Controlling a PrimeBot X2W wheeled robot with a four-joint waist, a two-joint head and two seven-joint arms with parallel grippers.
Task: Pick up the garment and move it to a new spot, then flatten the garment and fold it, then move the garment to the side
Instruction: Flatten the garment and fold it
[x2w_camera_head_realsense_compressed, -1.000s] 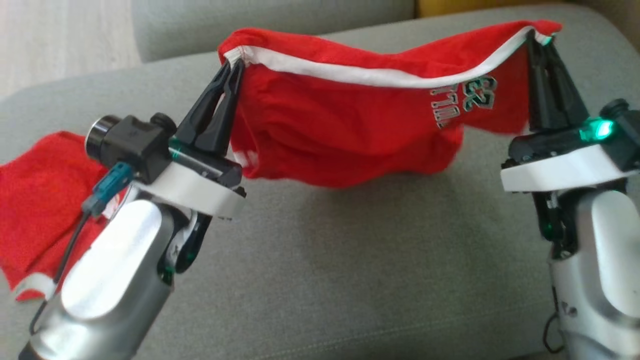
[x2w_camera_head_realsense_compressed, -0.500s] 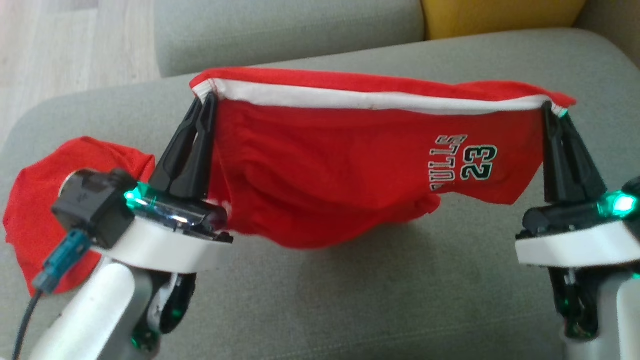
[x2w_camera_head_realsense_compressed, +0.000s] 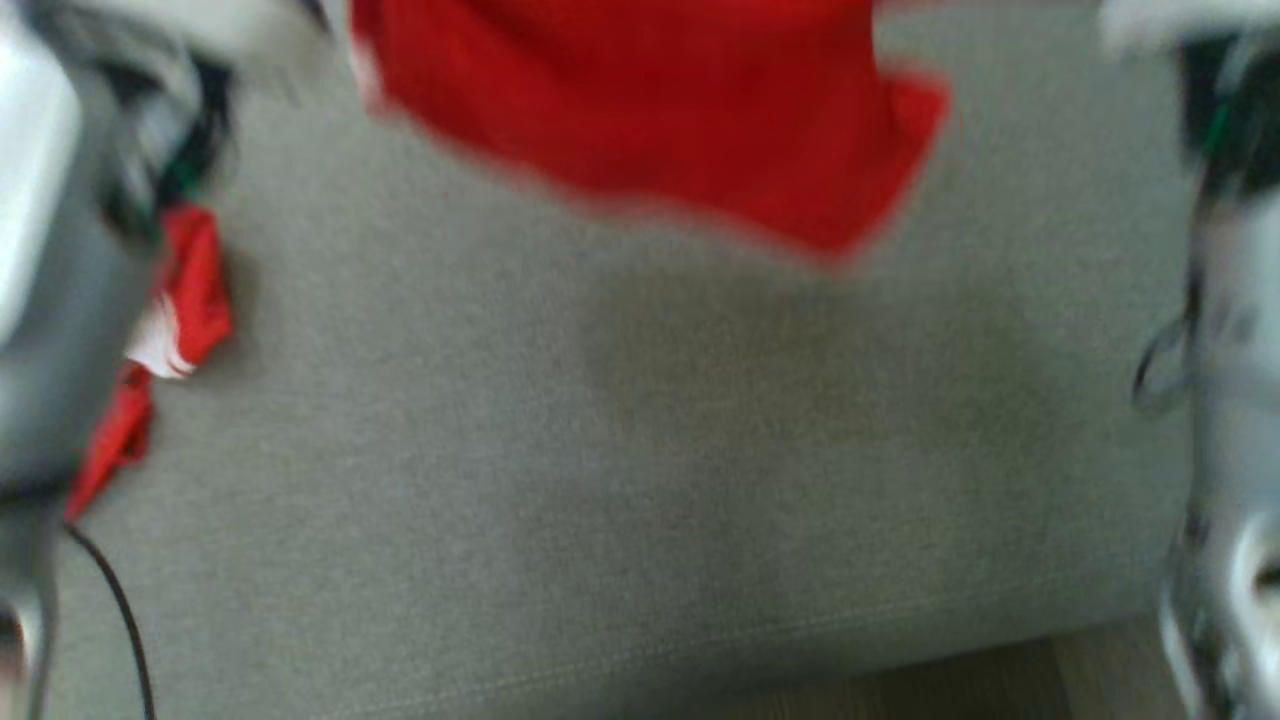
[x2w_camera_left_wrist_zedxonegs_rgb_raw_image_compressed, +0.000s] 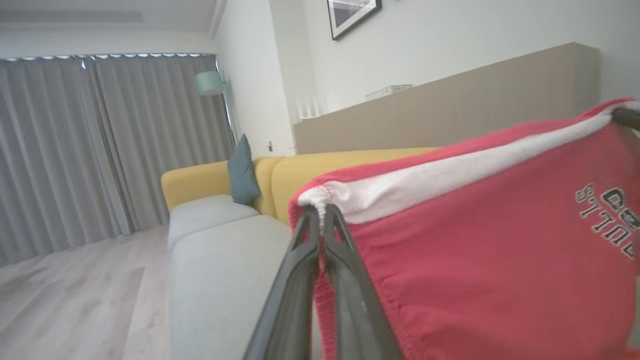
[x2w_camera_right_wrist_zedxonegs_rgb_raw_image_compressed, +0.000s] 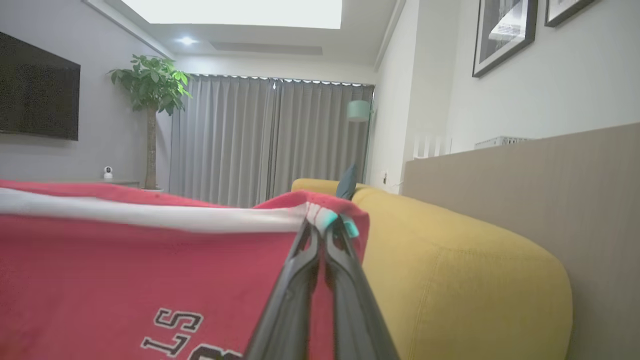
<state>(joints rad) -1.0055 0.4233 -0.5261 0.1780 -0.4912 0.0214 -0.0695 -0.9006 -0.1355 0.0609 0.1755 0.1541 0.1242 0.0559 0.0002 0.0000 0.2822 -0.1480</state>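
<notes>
Grey sofa (x2w_camera_head_realsense_compressed: 640, 450) cushion spreads across the blurred head view, with a strip of floor (x2w_camera_head_realsense_compressed: 1100, 665) at the lower right. At the top centre the red garment (x2w_camera_head_realsense_compressed: 650, 110) hangs clear of the cushion, one lower corner dangling to the right. Another red cloth (x2w_camera_head_realsense_compressed: 185, 300) lies crumpled at the left edge beside a pale forearm (x2w_camera_head_realsense_compressed: 40, 350), well apart from the garment.

From the left wrist, the left gripper (x2w_camera_left_wrist_zedxonegs_rgb_raw_image_compressed: 320, 220) is clamped on one end of the white waistband (x2w_camera_left_wrist_zedxonegs_rgb_raw_image_compressed: 450, 175), fabric bunched between its pressed fingers. The band runs to the upper right of the frame and the lettered red cloth hangs below it. Curtains (x2w_camera_left_wrist_zedxonegs_rgb_raw_image_compressed: 75, 150) and a yellow sofa (x2w_camera_left_wrist_zedxonegs_rgb_raw_image_compressed: 340, 170) stand behind.

From the right wrist, the right gripper (x2w_camera_right_wrist_zedxonegs_rgb_raw_image_compressed: 325, 227) pinches the band's other end at mid-frame, and the garment spreads to the lower left.

It looks light, soft and limp, so it should sag and swing between the two holds rather than keep a shape. The thick elastic band at its ends seems the surest place to hold. Kept spread there, it should lie down flat.
</notes>
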